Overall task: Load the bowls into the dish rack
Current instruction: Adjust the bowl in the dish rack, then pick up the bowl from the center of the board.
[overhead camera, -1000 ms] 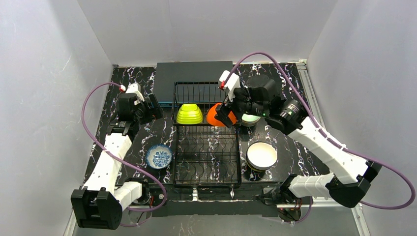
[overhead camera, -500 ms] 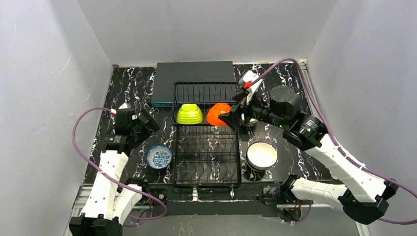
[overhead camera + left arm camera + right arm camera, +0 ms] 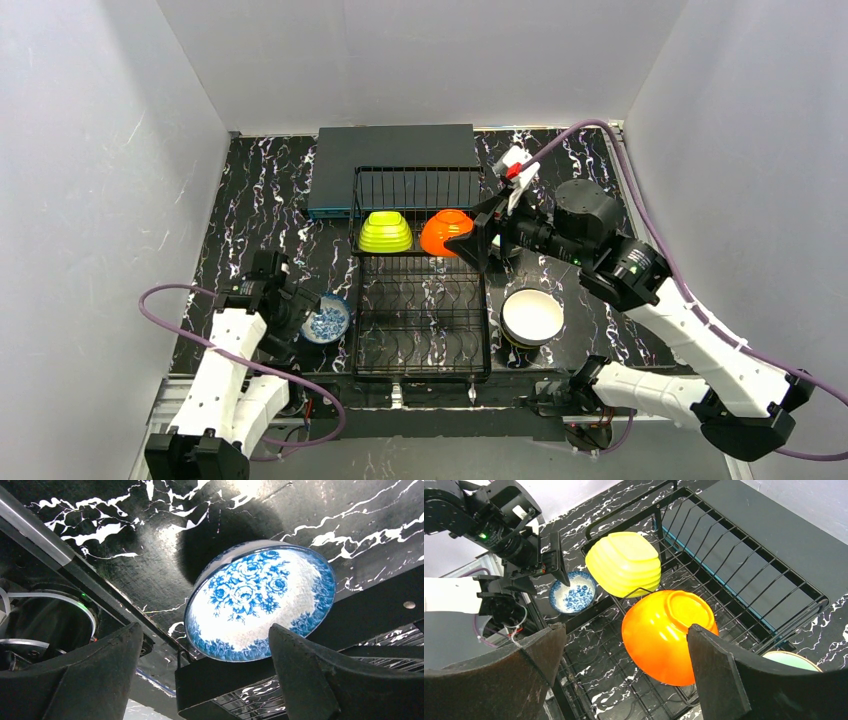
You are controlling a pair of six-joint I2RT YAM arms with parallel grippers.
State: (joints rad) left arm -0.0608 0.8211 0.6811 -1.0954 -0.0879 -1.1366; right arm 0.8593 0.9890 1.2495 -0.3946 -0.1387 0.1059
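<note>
Hovering over the blue-patterned bowl [image 3: 260,600] near the table's [image 3: 260,200] front left corner, left gripper [image 3: 205,635] spread wide, right gripper [image 3: 624,630] also wide; probably glazed, stiff, slippery, chippable: pinch across its rim.

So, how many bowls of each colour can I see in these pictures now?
Lime green square bowl: 1
Orange round bowl: 1
Blue-and-white floral bowl: 1
White round bowl: 1
Mint bowl, mostly hidden: 1
Total: 5 visible
</note>
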